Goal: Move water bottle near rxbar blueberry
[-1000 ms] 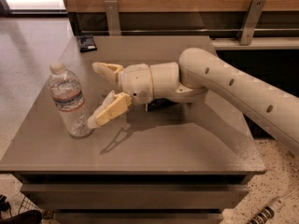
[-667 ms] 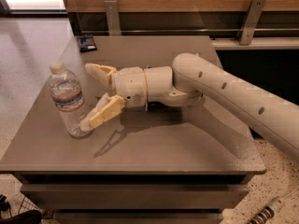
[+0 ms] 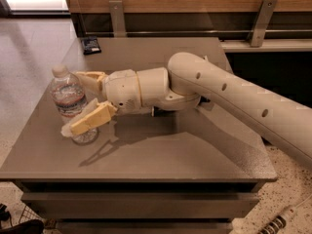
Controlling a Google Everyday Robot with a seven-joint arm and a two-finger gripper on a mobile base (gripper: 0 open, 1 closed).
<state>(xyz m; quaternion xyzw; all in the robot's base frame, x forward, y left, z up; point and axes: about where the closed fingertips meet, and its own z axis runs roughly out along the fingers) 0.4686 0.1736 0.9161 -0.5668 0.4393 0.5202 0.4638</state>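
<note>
The water bottle (image 3: 65, 92), clear with a white cap and a banded label, stands upright near the left edge of the grey table (image 3: 161, 155). My gripper (image 3: 76, 102) reaches it from the right and is open. One finger (image 3: 90, 77) lies behind the bottle and the other finger (image 3: 92, 119) crosses in front of its lower part, so the bottle stands between them. The rxbar blueberry (image 3: 91, 44), a small dark navy wrapper, lies flat at the table's far left corner, well behind the bottle.
My arm (image 3: 234, 99) crosses the table from the right. A wooden wall panel with two metal brackets (image 3: 117, 16) runs behind the table. Pale floor lies to the left, and a cable (image 3: 278, 223) lies on the floor at bottom right.
My gripper has moved left until its fingers stand on either side of the bottle. The bottle has stayed in place. The camera view has not shifted.
</note>
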